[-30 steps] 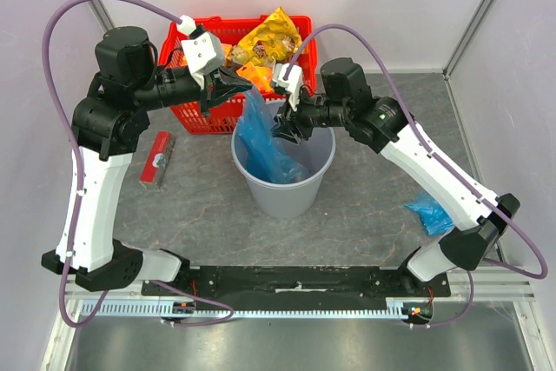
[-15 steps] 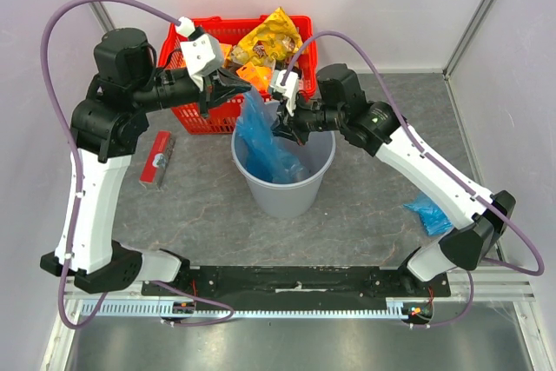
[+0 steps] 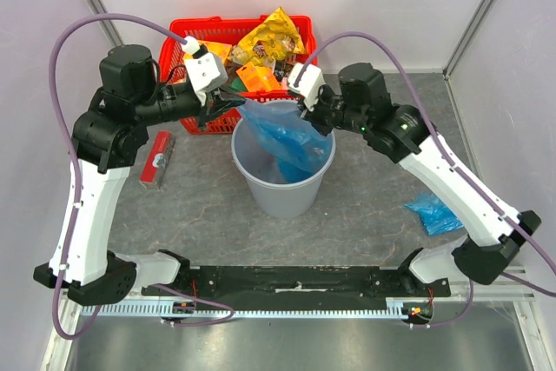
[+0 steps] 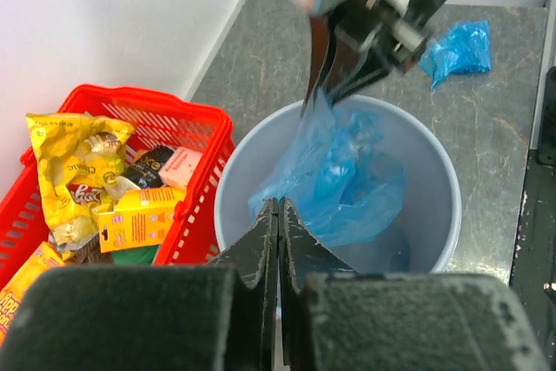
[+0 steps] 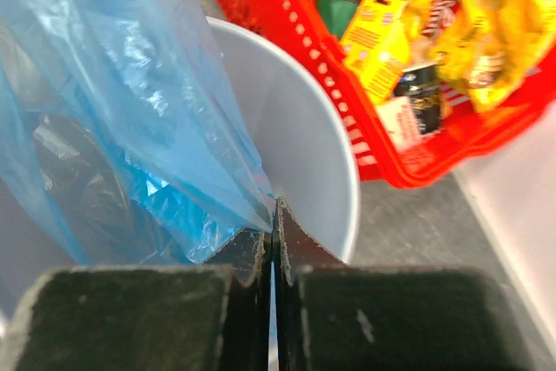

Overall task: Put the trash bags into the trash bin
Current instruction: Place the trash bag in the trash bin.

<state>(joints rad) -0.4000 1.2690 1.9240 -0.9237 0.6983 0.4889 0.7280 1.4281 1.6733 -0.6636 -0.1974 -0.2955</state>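
Blue film hangs as a sheet between the two arms, and from the overhead camera the bag [image 3: 282, 128] spans the far half of the bin [image 3: 261, 193], its lower part inside and its top edge held above the rim. The left pincer [image 3: 234, 102] is clamped on one top corner and the right pincer [image 3: 306, 107] on the other. Both arms reach forward with elbows raised and forearms angled inward, so the wrists nearly meet over the far rim, just beside the red basket [image 3: 187, 119]. A second bag [image 3: 432, 213] lies crumpled on the bench [image 3: 365, 215], well apart, near the right arm's base. The left wrist camera shows its jaws pressed together on a point of film, the bag [image 4: 339, 180] sagging into the bin [image 4: 447, 206] and the other pincer [image 4: 320, 97] pinching the far corner. The right wrist camera shows the same: jaws together on a thin fold, the sheet [image 5: 130, 102] falling against the bin's inner wall [image 5: 304, 145]. The step in hand looks like holding the bag spread over the bin. It would go best if both corners stay held above the rim while the film is spread. Film this light may cling to a finger or drape over the edge toward the basket.
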